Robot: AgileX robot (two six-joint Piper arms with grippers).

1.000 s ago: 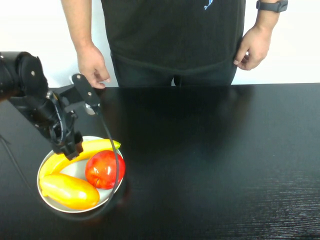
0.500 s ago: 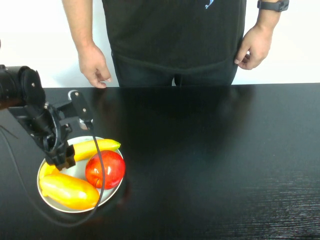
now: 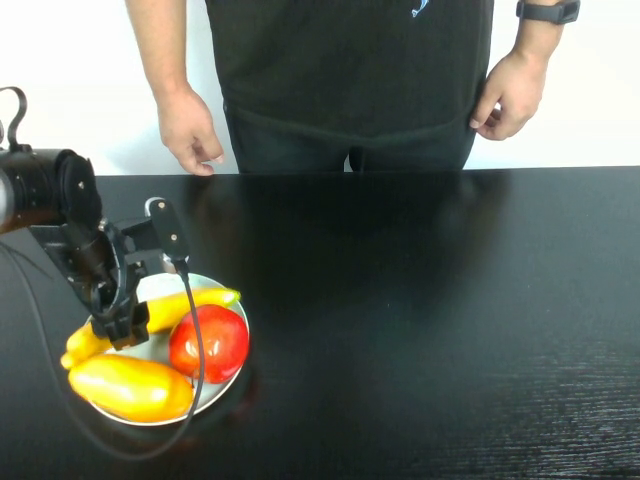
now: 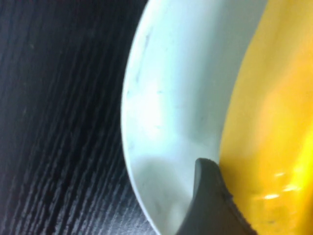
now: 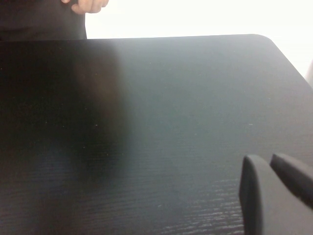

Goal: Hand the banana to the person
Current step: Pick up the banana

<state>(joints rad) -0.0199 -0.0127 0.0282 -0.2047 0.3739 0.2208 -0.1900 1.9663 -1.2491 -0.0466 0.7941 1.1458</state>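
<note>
The banana [image 3: 180,305] lies across the white plate [image 3: 160,288] at the table's left, its greenish tip pointing right and its other end past the plate's left rim. My left gripper [image 3: 122,325] is down on the banana's middle and part open. In the left wrist view one dark finger [image 4: 208,196] presses the yellow banana [image 4: 264,122] above the plate [image 4: 166,98]. The person [image 3: 350,70] in a black shirt stands behind the table, hands down at the sides. My right gripper [image 5: 269,159] is shut and empty over bare table, out of the high view.
A red apple [image 3: 210,342] and a plump yellow-orange fruit [image 3: 130,388] share the plate with the banana. A black cable [image 3: 195,330] hangs over the plate from the left arm. The black table [image 3: 430,300] runs to the right of the plate.
My left gripper has moved down and left along the banana and opened a little. The banana's left end now sticks out past the plate's rim. The person has hardly moved.
</note>
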